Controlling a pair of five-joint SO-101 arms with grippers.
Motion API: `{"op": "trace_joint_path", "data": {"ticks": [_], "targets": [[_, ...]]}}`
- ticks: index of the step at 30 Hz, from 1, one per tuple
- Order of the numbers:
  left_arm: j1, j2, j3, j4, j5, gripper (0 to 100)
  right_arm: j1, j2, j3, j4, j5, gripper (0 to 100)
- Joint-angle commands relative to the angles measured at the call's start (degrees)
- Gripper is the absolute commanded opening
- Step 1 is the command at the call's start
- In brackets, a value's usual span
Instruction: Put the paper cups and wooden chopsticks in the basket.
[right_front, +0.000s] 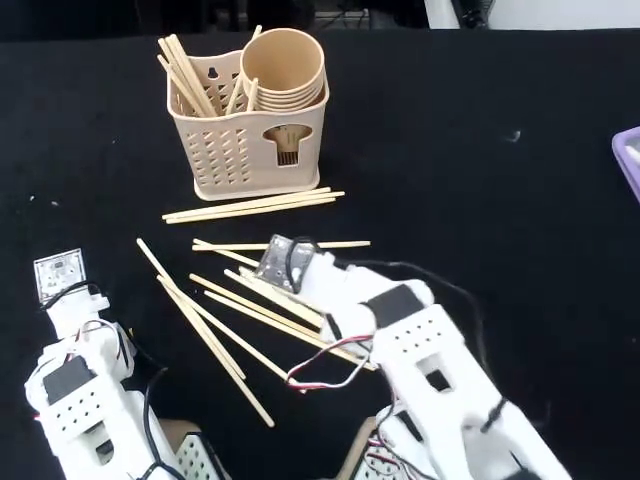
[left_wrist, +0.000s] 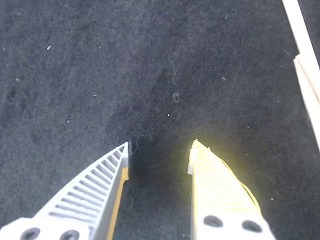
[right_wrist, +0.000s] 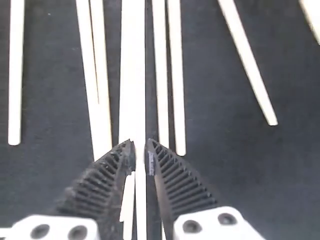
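We see right gripper (right_wrist: 137, 150) pinching a chopstick (right_wrist: 131, 75) running lengthwise between its jaws. Basket (right_front: 232, 150) lies beyond it. Left gripper (left_wrist: 160, 147) spread, farther away.

Beige basket (right_front: 225, 150), black table (right_front: 480, 200)

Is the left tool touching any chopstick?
Apart. The left wrist view shows the left tool open over black cloth, chopsticks well clear of it.
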Motion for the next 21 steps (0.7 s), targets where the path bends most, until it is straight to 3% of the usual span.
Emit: {"op": "trace_joint_path", "data": {"ticks": [1,7,12,14,16,21], "targets": [[0.48,-0.18,-0.57,-0.18,-0.35,20,-2.37,4.7,-1.1,-0.88,-1.05,3.6],[0.57,-0.18,-0.57,-0.18,-0.35,20,-6.33,11.3,-1.1,-2.2,-1.14,17.2],[0.57,-0.18,-0.57,-0.18,-0.35,20,-6.51,15.25,-1.1,-5.01,-1.14,17.5],[0.57,-0.18,-0.57,-0.18,-0.35,20,-6.51,16.66,-1.1,-5.71,-1.14,12.8],[0.48,-0.18,-0.57,-0.18,-0.35,20,-6.24,17.1,-1.63,-6.15,-1.14,0.8],[0.4,-0.18,-0.57,-0.18,-0.35,20,-2.99,10.68,-7.78,2.9,-0.97,1.1]]}}
